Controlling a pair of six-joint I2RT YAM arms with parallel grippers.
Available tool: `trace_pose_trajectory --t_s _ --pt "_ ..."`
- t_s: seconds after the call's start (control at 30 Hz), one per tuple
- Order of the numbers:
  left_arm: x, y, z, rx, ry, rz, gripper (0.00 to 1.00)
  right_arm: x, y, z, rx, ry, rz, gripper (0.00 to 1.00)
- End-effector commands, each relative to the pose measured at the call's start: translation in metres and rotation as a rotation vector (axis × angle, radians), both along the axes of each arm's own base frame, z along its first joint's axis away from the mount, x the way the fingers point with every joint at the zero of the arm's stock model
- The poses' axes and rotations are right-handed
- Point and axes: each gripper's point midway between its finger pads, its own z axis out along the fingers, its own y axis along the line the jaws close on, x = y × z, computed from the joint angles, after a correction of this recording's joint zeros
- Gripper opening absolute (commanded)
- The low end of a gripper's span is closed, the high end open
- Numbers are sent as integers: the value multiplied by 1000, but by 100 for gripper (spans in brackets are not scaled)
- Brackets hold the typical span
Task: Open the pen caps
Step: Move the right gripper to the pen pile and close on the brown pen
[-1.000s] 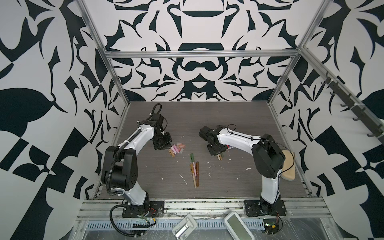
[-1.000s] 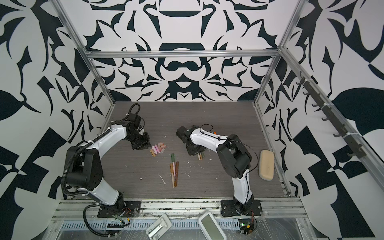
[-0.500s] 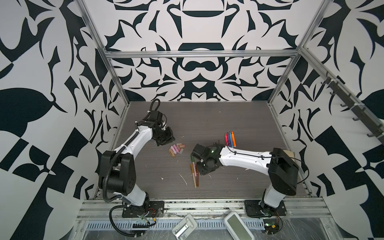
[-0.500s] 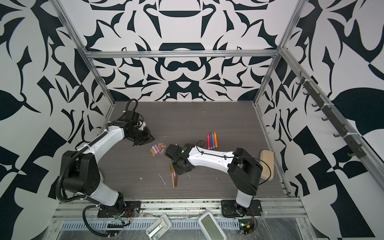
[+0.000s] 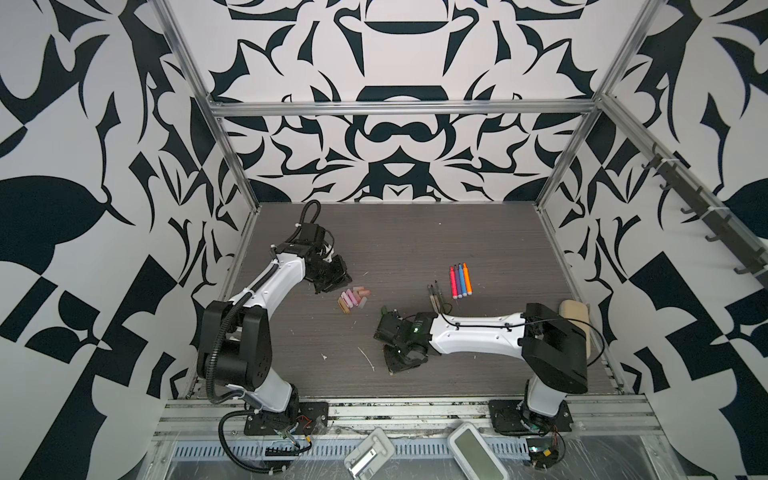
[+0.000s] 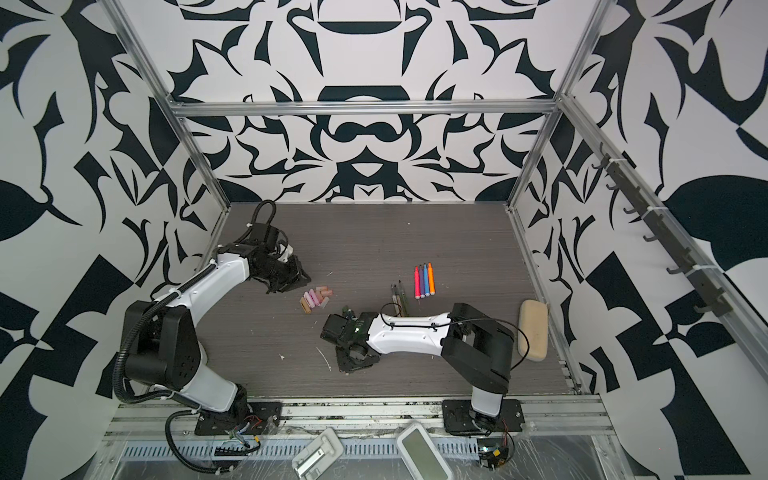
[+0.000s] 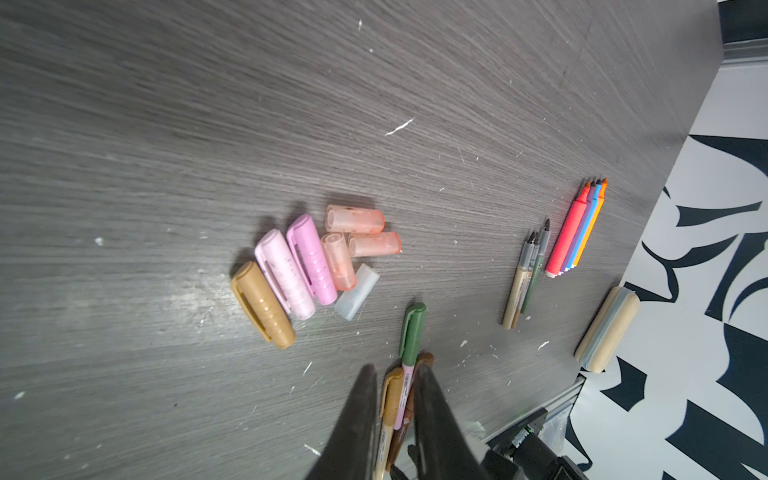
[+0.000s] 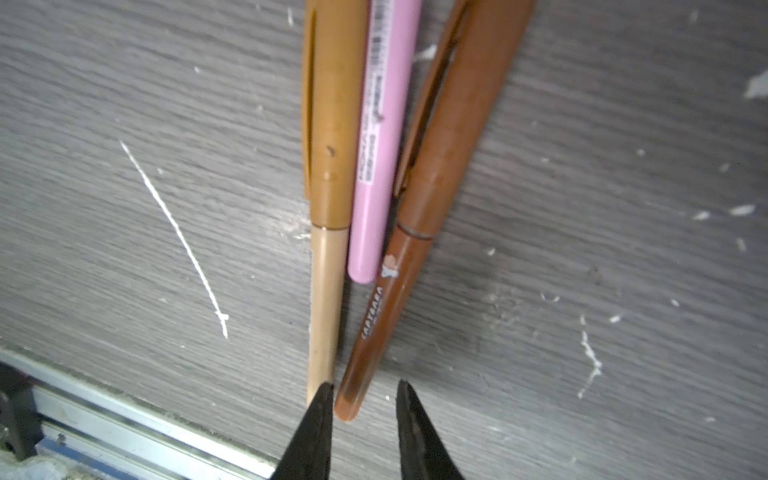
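Note:
Several loose pen caps [image 5: 353,298] [image 6: 316,298] [image 7: 316,262], pink, peach and tan, lie in a pile left of centre. My left gripper [image 5: 334,282] [image 6: 291,284] [image 7: 397,365] hovers just behind the pile, open by a narrow gap and empty. Three capped pens lie side by side near the front: a tan pen [image 8: 328,166], a pink pen [image 8: 378,166] with a green cap [image 7: 413,332], and a brown pen [image 8: 415,249]. My right gripper [image 5: 390,368] [image 6: 345,369] [image 8: 365,384] is open, its fingertips astride the brown pen's tail end without clamping it.
Four uncapped bright pens [image 5: 459,280] [image 6: 424,280] [image 7: 573,232] lie in a row at the right, with uncapped muted pens [image 5: 434,295] [image 7: 525,278] beside them. A beige sponge [image 5: 575,320] [image 6: 533,328] sits by the right wall. The front rail runs close to the right gripper.
The right arm has swung from the uncapped pens down to the three capped pens near the front. The left gripper has drawn back slightly from the cap pile.

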Motion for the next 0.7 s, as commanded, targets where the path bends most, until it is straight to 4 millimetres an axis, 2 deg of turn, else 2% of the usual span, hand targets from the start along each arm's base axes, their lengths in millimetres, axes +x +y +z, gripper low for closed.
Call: trace_pose_trajectory --t_s 0.0,0.43,0.53,0.67 --pt "-9 0 6 -11 2 -9 21 6 3 8 -2 -31 -38 30" --pt "-16 3 13 -6 -9 -10 21 1 -25 -14 -126 -11 -96 29" --pt "-18 4 13 -7 -10 -9 21 0 -31 -16 -137 -12 -102 25" --pt "-20 1 17 -23 -10 -7 21 2 -38 -12 -135 -28 -113 12"
